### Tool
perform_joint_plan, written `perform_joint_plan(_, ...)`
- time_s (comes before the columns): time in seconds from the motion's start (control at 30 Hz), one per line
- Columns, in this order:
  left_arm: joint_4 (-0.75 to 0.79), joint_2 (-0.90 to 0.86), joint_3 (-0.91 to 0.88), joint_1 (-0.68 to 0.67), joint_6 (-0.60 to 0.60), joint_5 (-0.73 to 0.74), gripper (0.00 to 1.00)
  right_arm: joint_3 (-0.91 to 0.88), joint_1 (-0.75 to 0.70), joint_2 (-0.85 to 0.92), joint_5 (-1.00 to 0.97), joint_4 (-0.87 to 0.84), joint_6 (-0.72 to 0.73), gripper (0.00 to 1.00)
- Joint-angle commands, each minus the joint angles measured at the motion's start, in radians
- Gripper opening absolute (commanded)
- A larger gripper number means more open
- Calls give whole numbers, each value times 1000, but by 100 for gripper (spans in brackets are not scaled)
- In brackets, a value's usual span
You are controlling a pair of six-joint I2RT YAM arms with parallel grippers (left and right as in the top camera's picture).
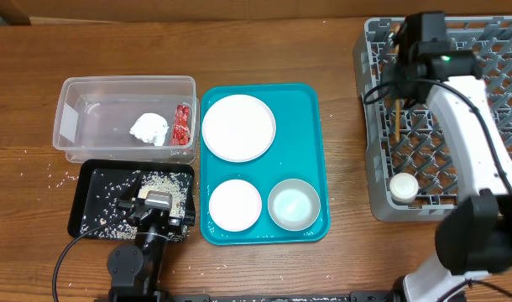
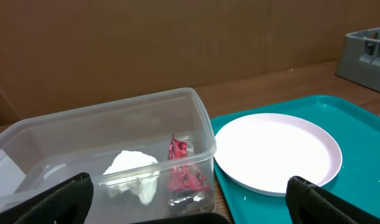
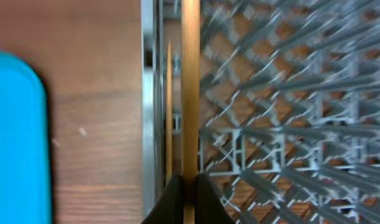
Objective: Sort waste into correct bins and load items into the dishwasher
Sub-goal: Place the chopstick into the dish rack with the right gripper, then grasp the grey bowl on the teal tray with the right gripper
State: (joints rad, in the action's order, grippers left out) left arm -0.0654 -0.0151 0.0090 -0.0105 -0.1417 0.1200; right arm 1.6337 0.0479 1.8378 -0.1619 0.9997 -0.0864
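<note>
Wooden and thin, one chopstick (image 3: 190, 93) is clenched between the fingers of your right gripper (image 3: 189, 186). It runs straight away from the fingertips, over the large square grey plastic dish rack (image 3: 289, 124), close to the rack wall that faces the teal tray (image 3: 15, 124). A second thin wooden chopstick (image 3: 168, 106) lies just beside it, parallel and not held.

Your left gripper (image 1: 159, 204) hangs over the shallow black rectangular tray (image 1: 88, 214), where loose white rice grains (image 1: 159, 179) lie. Its fingers (image 2: 65, 199) are spread wide with nothing between them. Beyond them, the clear rectangular plastic tub (image 2: 202, 118) holds the crumpled white napkin wad (image 2: 134, 171) and the small red crinkled wrapper strip (image 2: 180, 168). The large round white plate (image 2: 277, 152) rests on the teal tray, just beside the tub.
</note>
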Motion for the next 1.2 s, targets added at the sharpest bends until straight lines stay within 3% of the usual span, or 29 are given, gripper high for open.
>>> perform_joint_plan(0.0,-1,11,-4,8,-15,1,100,-17,10,50,-40,-5,-68,11)
perform_joint_plan(0.03,-1,11,-4,8,-15,1,100,-16,22,52,-58,-10,-68,36)
perform_joint_plan(0.07,-1,11,-4,8,-15,1,100,-6,36,42,-57,-2,-67,47)
perform_joint_plan(0.3,-1,11,-4,8,-15,1,100,97,148,-49,76,120,30,48)
perform_joint_plan(0.4,-1,11,-4,8,-15,1,100,109,196,-131,271,198,138,48)
perform_joint_plan(0.6,-1,11,-4,8,-15,1,100,108,202,-226,526,305,151,44)
perform_joint_plan(0.63,-1,11,-4,8,-15,1,100,108,202,-233,555,313,151,48)
perform_joint_plan(0.67,-1,11,-4,8,-15,1,100,108,202,-238,582,317,151,57)
perform_joint_plan(0.73,-1,11,-4,8,-15,1,100,109,202,-239,650,320,151,87)
perform_joint_plan(0.8,-1,11,-4,8,-15,1,100,108,202,-237,692,318,151,100)
perform_joint_plan(1.07,-1,11,-4,8,-15,1,100,106,207,-247,694,373,136,100)
perform_joint_plan(1.17,-1,11,-4,8,-15,1,100,89,235,-270,594,391,138,100)
